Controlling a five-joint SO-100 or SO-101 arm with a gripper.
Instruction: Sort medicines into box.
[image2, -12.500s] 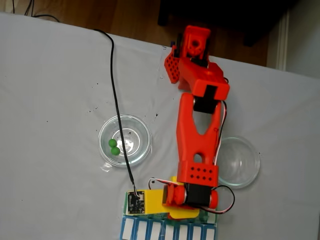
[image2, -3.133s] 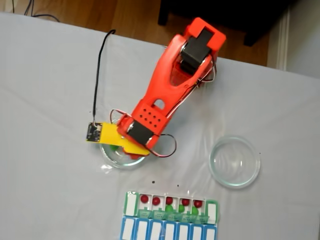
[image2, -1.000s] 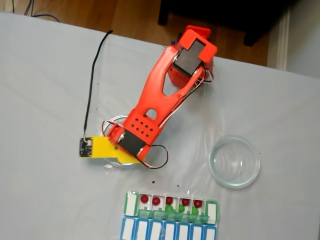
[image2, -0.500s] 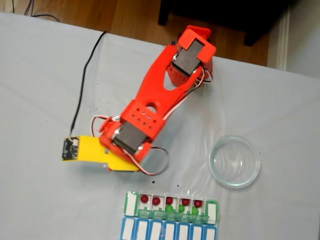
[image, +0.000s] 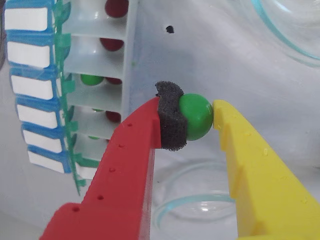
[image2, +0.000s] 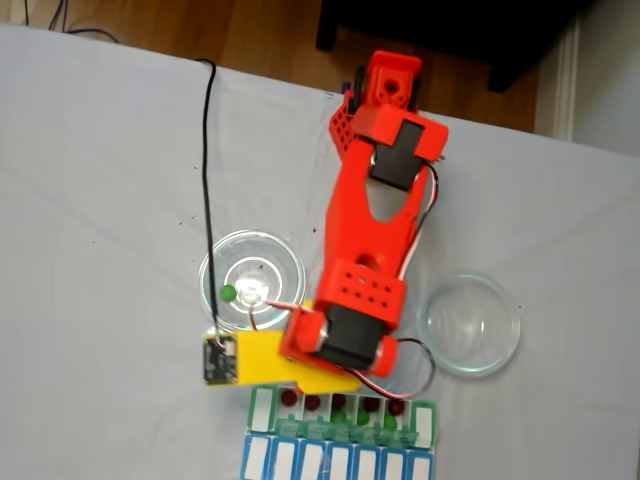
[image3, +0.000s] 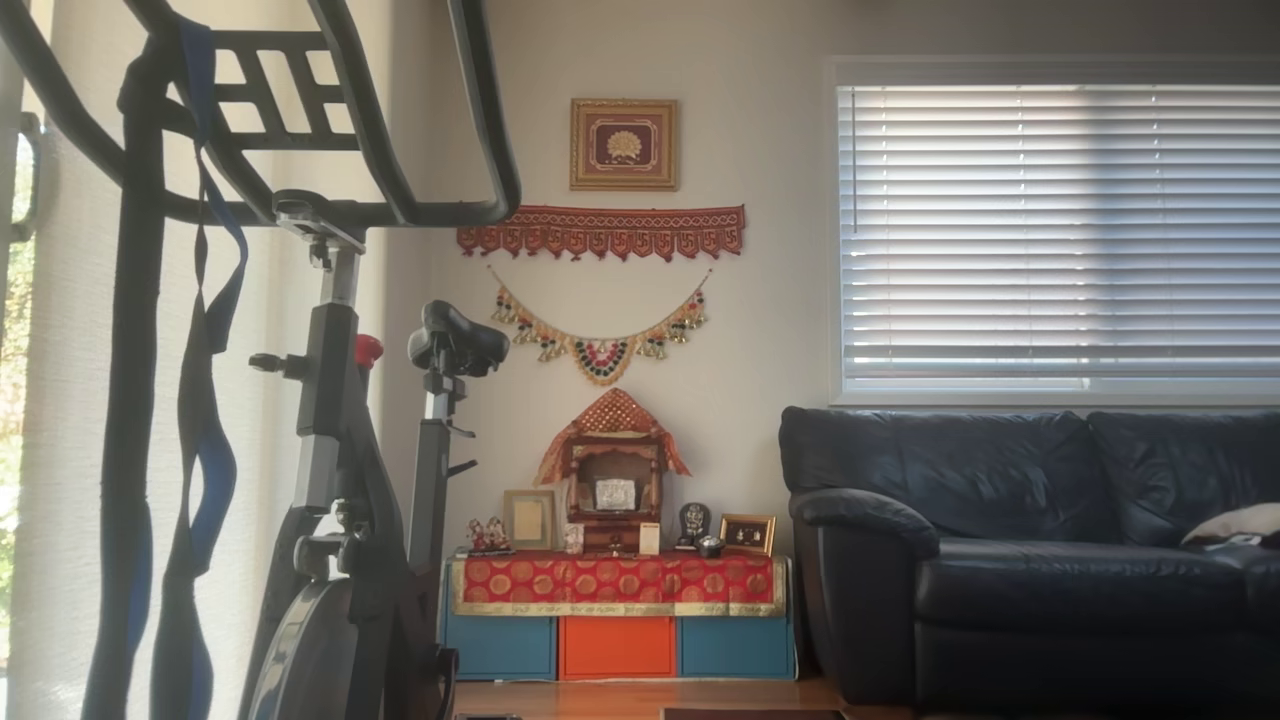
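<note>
One pill organizer (image: 80, 75) stood along the left edge of the wrist view, its blue row carrying white labels too blurred to read; red pills (image: 112, 43) and three green ones (image: 91, 79) sat in its white compartments. At centre, the gripper (image: 195, 117) was nearly closed on a green pill (image: 196, 116), pinched between the red finger's dark foam pad (image: 171, 117) and the yellow finger (image: 255, 170). In the fixed view, another green pill (image2: 228, 293) lay in the left glass dish (image2: 287, 262), above the organizer at the bottom edge.
</note>
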